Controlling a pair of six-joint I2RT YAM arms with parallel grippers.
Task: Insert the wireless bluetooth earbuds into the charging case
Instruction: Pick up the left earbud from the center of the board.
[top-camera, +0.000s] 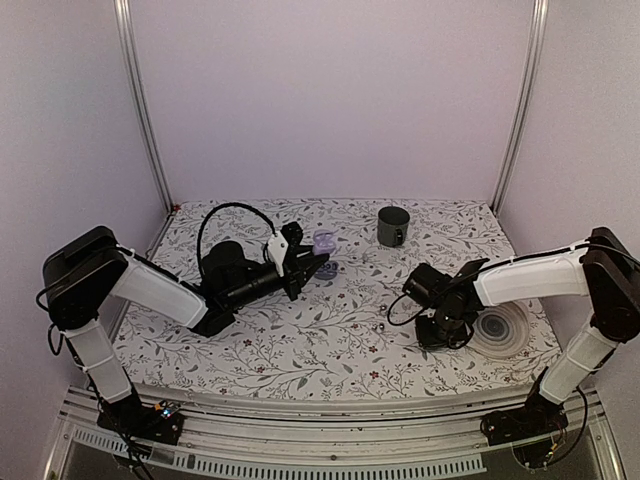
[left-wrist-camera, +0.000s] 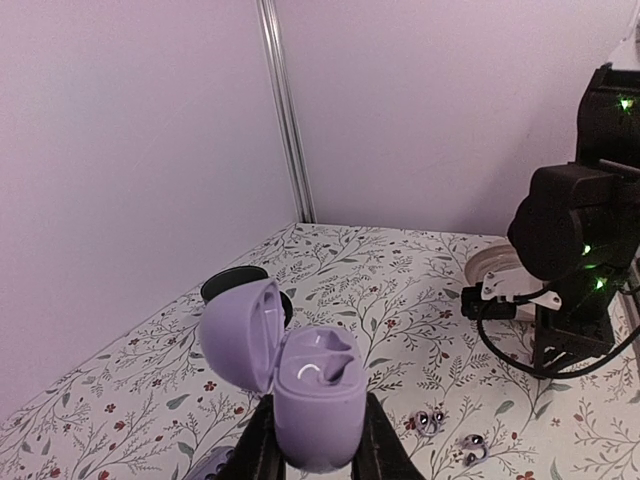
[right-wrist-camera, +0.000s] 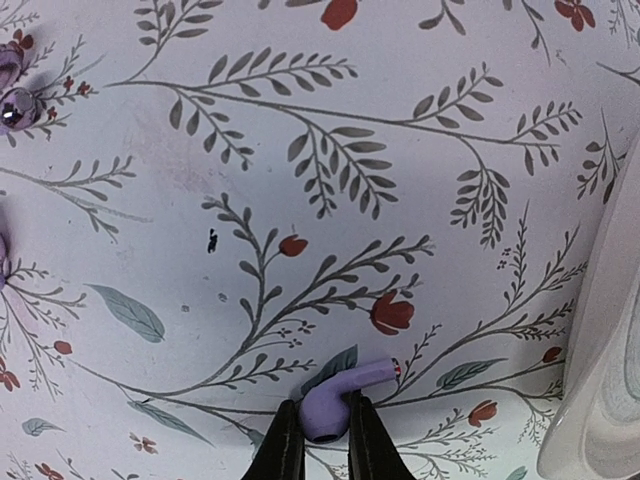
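Observation:
The charging case is a small lilac clamshell with its lid open to the left and its sockets showing. My left gripper is shut on its lower half and holds it above the table; it also shows in the top view. My right gripper is shut on the bulb of a lilac earbud, stem pointing right, close to the floral cloth. In the top view the right gripper is low at the right of the table. I see no second earbud for certain.
A dark mug stands at the back, and shows behind the case. A white ribbed plate lies right of my right gripper. Two small glossy lilac pieces lie on the cloth. A flat lilac piece lies below the case.

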